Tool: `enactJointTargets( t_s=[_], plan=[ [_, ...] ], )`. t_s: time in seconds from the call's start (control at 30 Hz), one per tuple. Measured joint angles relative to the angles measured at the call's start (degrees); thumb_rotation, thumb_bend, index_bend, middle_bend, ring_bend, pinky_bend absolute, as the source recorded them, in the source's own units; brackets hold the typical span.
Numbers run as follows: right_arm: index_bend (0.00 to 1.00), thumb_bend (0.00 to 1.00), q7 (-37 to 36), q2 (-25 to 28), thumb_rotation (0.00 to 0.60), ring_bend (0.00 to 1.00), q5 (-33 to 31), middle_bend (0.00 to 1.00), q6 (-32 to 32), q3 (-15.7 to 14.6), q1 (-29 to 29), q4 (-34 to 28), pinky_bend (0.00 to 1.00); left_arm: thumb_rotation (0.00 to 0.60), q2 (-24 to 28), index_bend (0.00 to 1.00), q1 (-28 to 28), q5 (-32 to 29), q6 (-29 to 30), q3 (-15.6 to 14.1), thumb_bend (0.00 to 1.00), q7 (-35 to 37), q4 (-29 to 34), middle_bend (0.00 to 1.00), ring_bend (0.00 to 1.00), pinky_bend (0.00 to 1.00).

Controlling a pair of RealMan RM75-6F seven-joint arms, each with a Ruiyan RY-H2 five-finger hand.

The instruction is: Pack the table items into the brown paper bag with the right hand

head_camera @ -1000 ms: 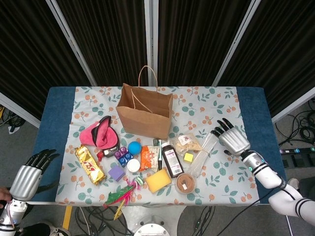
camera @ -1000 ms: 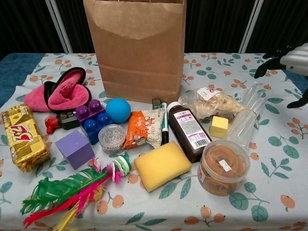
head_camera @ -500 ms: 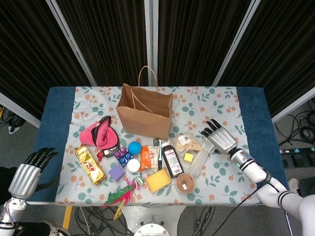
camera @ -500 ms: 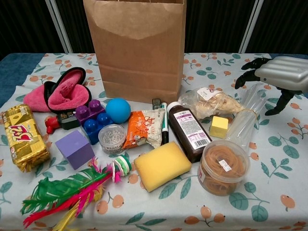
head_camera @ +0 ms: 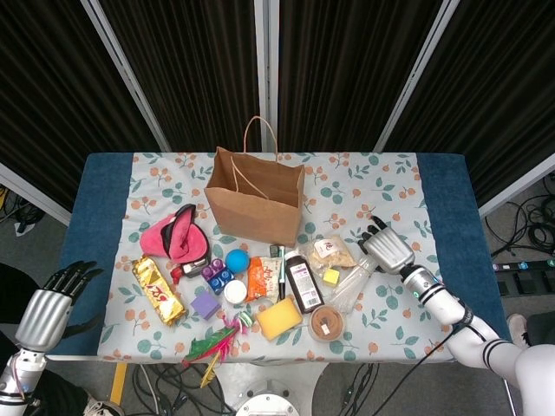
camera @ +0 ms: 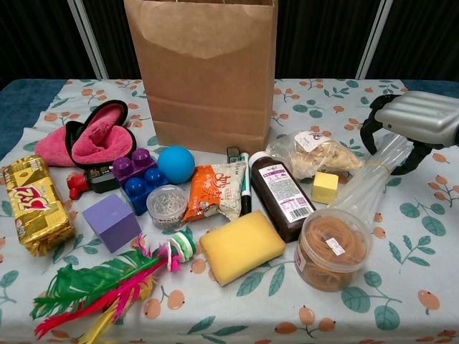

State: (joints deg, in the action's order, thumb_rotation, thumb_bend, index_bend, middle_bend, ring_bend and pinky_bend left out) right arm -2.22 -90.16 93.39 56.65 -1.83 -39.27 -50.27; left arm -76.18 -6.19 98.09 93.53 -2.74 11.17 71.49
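The brown paper bag [head_camera: 254,198] [camera: 204,72] stands upright and open at the back middle of the table. My right hand [head_camera: 388,247] [camera: 416,122] is down at the right of the item pile. Its fingers and thumb curl around the far end of a clear plastic tube pack [head_camera: 351,280] [camera: 373,183], which has tilted. My left hand [head_camera: 52,303] hangs off the table's front left corner, fingers apart and holding nothing. A small yellow cube [camera: 325,188] and a clear bag of snacks [camera: 319,154] lie just left of the tubes.
In front of the bag lie a pink slipper [camera: 93,136], gold snack bar [camera: 32,204], purple block [camera: 111,222], blue ball [camera: 176,163], brown bottle [camera: 281,193], yellow sponge [camera: 240,246], rubber-band tub [camera: 333,247] and feathers [camera: 100,287]. Bare tablecloth [head_camera: 408,182] lies at the right rear.
My right hand has moved left and down from open table space onto the clear tube pack and closed its fingers around it; the pack's far end has shifted. The left hand has barely moved.
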Motion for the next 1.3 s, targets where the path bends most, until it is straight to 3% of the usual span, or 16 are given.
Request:
enactJointTargets(
  t_s=[0.27,0.47,0.67,0.83,1.07,1.3],
  plan=[
    [0.70,0.17,1.33,4.85,0.600,0.38,0.15,0.52,4.94,0.92,1.18,-5.01,0.24,0.600,0.23,0.26,0.08,0.36,0.40,-0.16,0.11,0.08,1.08,0.27,0.17,0.25],
    [0.71,0.18,3.48,15.10,0.600,0.38,-1.01,0.52,9.89,3.92,2.23,-15.57,0.24,0.600,0.40,0.26,0.23,0.91,1.04,-0.38,0.11,0.36,2.00,0.27,0.17,0.25],
    [0.72,0.18,7.09,28.54,0.600,0.39,-4.90,0.54,13.61,9.35,3.37,-28.36,0.25,0.600,0.76,0.26,0.21,1.47,1.41,-0.55,0.11,0.58,2.57,0.27,0.17,0.25],
    [0.73,0.19,13.19,36.82,0.600,0.40,-10.06,0.54,14.97,16.12,2.92,-36.87,0.26,0.600,1.16,0.26,0.19,1.37,1.70,-0.33,0.11,1.16,2.91,0.27,0.17,0.25],
    [0.73,0.20,24.21,39.75,0.600,0.40,-15.62,0.54,12.77,21.03,-0.89,-41.58,0.26,0.600,1.45,0.26,0.26,1.05,1.98,-0.09,0.11,2.28,2.77,0.27,0.17,0.25],
    [0.73,0.21,39.39,36.60,0.600,0.40,-23.15,0.54,9.20,23.69,-7.52,-42.48,0.26,0.600,1.45,0.26,0.17,0.96,2.69,0.46,0.11,3.55,2.46,0.27,0.17,0.25]
  ],
)
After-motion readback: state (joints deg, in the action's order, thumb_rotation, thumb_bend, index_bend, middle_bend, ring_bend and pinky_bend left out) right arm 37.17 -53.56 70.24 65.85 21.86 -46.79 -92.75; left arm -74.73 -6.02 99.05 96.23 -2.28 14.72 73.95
